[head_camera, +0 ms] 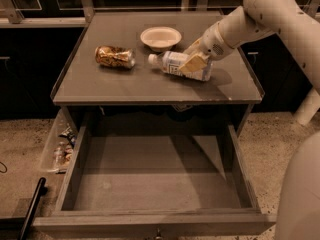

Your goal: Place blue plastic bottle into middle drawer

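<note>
Desk: your desk [125,86] carries a can, a bowl and the bottle, all on its flat grey top
Can: a dented gold-brown can [115,57] lies on its side to the left of the bottle, apart from it
Bowl: a small white bowl [160,37] sits upright behind the bottle's cap end, near it but not touching
Blue plastic bottle: the blue plastic bottle [170,64] lies on its side on the desk, right of centre, with its white cap pointing left towards the can
Middle drawer: the middle drawer [155,179] is pulled out below the desk's front edge, with its flat grey bottom bare
Side bin: a narrow clear bin [59,151] of small packets juts out just beside the drawer's left wall
Floor: a dark bar [32,209] lies on the speckled floor at the lower left, beside the drawer's front corner
Arm: the white arm [250,21] reaches in from the upper right, over the desk's right side
Claw: your claw [192,64] is down on the middle of the bottle, touching its label side; it seems to straddle the body, and has just closed on it
</note>
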Motion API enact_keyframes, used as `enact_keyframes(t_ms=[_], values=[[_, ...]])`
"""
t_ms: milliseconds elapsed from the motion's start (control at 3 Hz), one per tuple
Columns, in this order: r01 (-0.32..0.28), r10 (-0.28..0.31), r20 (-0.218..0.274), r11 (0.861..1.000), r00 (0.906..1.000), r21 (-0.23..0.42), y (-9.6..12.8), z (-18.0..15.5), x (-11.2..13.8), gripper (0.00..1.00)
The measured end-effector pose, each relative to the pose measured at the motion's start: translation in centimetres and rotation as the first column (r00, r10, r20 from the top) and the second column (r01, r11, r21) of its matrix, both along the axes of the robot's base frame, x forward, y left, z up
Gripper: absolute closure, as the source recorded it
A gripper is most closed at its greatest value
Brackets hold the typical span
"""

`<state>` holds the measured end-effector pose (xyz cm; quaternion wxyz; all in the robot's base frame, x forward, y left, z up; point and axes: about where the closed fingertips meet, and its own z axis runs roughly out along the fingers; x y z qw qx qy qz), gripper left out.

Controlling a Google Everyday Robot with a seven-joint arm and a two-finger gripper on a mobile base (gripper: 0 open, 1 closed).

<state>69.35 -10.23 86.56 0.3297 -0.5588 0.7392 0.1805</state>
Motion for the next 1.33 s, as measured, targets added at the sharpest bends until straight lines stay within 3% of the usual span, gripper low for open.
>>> enact_keyframes(t_ms=[667, 1333], values=[[-0.013, 0.013, 0.08, 1.0, 0.9967, 0.003, -2.0, 1.8, -5.7, 1.0], [-0.017, 0.016, 0.137, 1.0, 0.9904, 0.006, -4.4, 1.3, -12.5, 1.0]])
